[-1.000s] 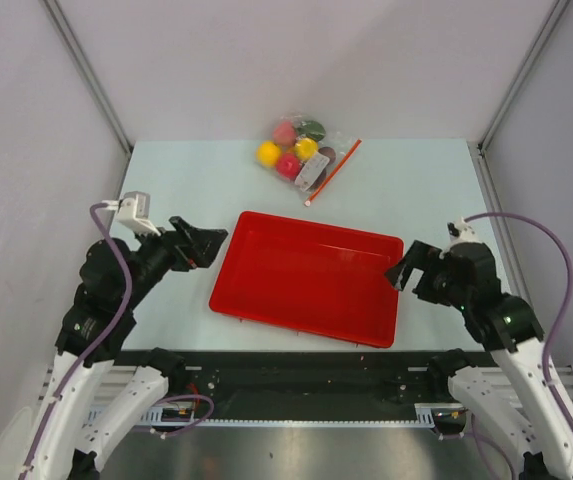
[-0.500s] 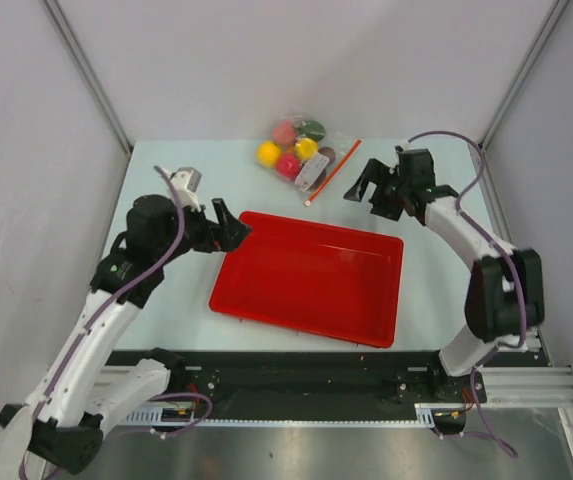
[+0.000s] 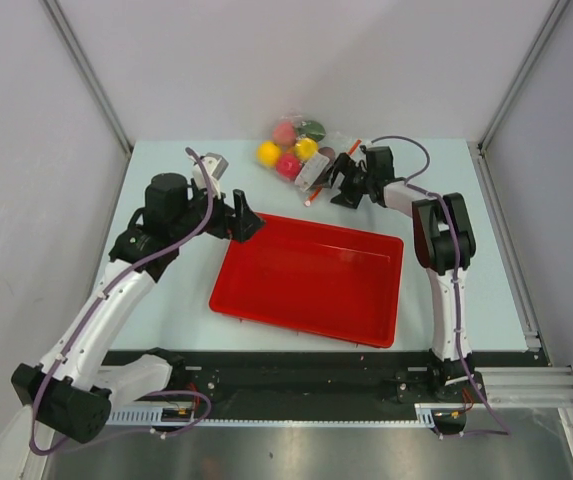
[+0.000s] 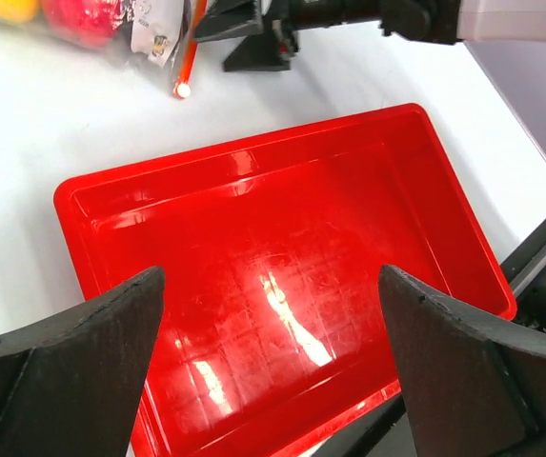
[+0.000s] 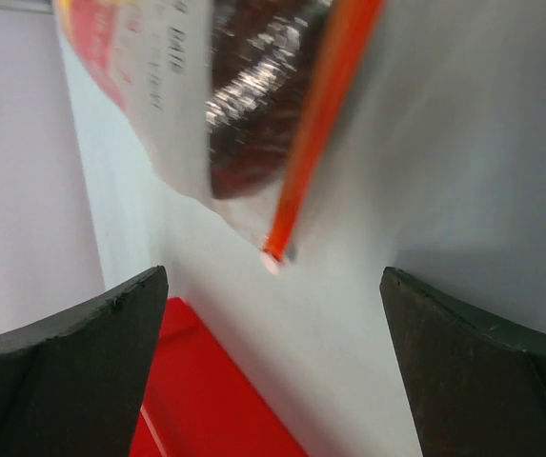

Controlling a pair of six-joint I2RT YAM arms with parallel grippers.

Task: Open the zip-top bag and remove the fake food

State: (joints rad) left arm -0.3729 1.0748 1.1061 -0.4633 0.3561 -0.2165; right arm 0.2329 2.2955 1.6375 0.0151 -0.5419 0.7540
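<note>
The pale bench (image 3: 186,190) carries a red tray (image 3: 306,275) that lies a little askew in its middle, towards the near edge.

The left arm reaches in from the near-left corner. The left pincer (image 3: 249,220) hangs over the tray's far-left corner with its jaws spread wide and nothing between them; its wrist view looks down onto the tray's glossy floor.

The right arm stretches from the near-right corner across to the far side. The right pincer (image 3: 336,190) sits low just beyond the tray's far rim, jaws also spread wide and gripping nothing.

The bag (image 3: 301,155) lies at the middle of the far edge, beyond the tray and apart from it. The right pincer is just beside its right-hand side.

The food is inside the bag: a yellow ball (image 3: 268,153), a red one (image 3: 288,165), a pink one (image 3: 284,132), a green one (image 3: 312,128), a second yellow (image 3: 306,148) and a dark maroon piece (image 3: 326,155).

The orange strip (image 5: 320,124) runs along the bag's right-hand edge. In the right wrist view its near end lies on the bench ahead of the spread fingers (image 5: 72,362), untouched.
</note>
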